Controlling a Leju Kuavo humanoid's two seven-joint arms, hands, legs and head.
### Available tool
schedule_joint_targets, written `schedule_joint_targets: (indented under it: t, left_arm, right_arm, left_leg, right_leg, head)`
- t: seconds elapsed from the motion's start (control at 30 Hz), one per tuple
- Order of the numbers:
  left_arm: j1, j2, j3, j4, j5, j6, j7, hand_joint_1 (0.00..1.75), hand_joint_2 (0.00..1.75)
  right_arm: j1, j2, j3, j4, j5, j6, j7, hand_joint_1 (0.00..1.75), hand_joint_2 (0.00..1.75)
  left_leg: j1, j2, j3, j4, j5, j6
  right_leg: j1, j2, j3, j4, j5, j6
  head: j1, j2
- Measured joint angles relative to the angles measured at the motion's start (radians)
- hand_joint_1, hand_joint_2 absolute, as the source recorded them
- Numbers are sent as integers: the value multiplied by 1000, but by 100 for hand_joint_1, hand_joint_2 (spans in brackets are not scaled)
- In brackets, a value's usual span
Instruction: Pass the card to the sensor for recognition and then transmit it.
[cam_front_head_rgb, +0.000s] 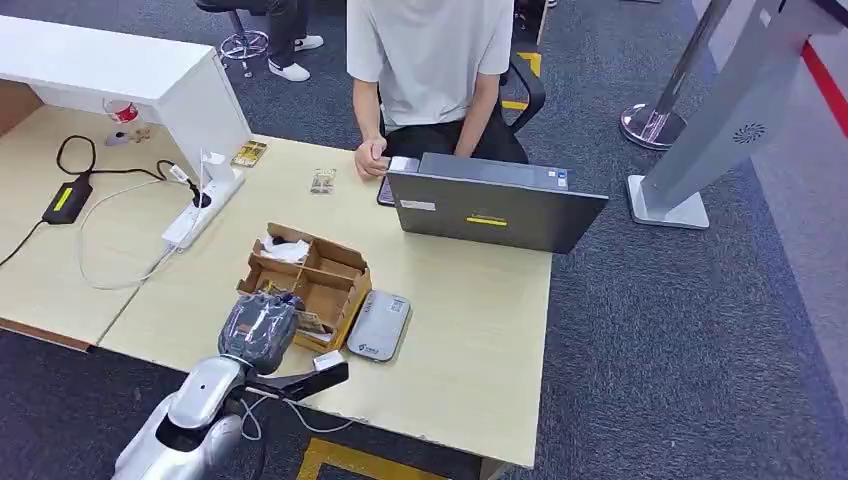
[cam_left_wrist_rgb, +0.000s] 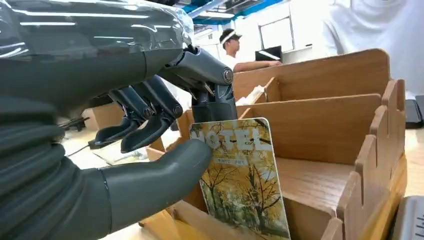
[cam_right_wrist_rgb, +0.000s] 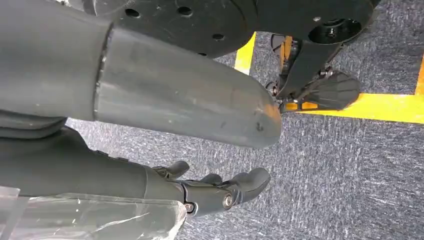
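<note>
Left arm: a silver, smooth-shelled arm (cam_front_head_rgb: 195, 405) with rounded segments; a thin pale cable looped beside it.
Wrist bracket: a black bar carried a small white block at its end.
Left hand (cam_left_wrist_rgb: 150, 125): dark grey, a ribbed cover at the wrist, clear glossy plastic film over its back, a thick matte grey thumb (cam_left_wrist_rgb: 160, 175), darker fingers (cam_left_wrist_rgb: 145, 112) with round silver pins at the hinges.
Right hand (cam_right_wrist_rgb: 150, 150): the same dark grey, a broad scuffed thumb, clear film at the wrist, a silver pin in a finger hinge.

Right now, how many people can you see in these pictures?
3. One person in a white shirt at the laptop, another's legs behind, one with a headband far off. Others may be hidden.
</note>
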Motion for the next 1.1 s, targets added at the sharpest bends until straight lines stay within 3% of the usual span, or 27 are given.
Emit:
schedule_joint_targets:
  t: [0.37, 0.63, 0.77, 0.87, 1.1]
  left_arm:
    - [-40, 10, 0, -129, 15, -16, -6, 175, 175]
    - [-221, 41, 0, -256, 85, -106, 12, 175, 175]
    - [-347, 46, 0, -260, 28, -100, 69, 175, 175]
    - [-465, 47, 0, -205, -71, -72, 118, 175, 175]
    - [-683, 60, 0, 108, -221, -6, 148, 175, 175]
  right_arm:
    - [0, 0, -19, 0, 10, -3, -6, 0, 0]
    - [-1, 0, -33, 0, 31, -3, -6, 0, 0]
    - [-2, 0, -33, 0, 61, -2, -1, 0, 0]
    - [-4, 0, -33, 0, 88, 3, 2, 0, 0]
    - [-13, 0, -33, 0, 127, 14, 17, 0, 0]
  left_leg:
    - [0, 0, 0, 0, 0, 0]
    - [0, -1, 0, 0, 1, 0]
    - [0, -1, 0, 0, 1, 0]
    - [0, -1, 0, 0, 1, 0]
    - [0, 0, 0, 0, 3, 0]
  right_leg:
    - [0, 0, 0, 0, 0, 0]
    - [0, 0, 0, 0, 1, 0]
    - [0, -1, 0, 0, 2, 0]
    - [0, 0, 0, 0, 3, 0]
    - [0, 0, -1, 1, 4, 0]
  head:
    - [0, 0]
    - [0, 0]
    - [0, 0]
    - [0, 0]
    - [0, 0]
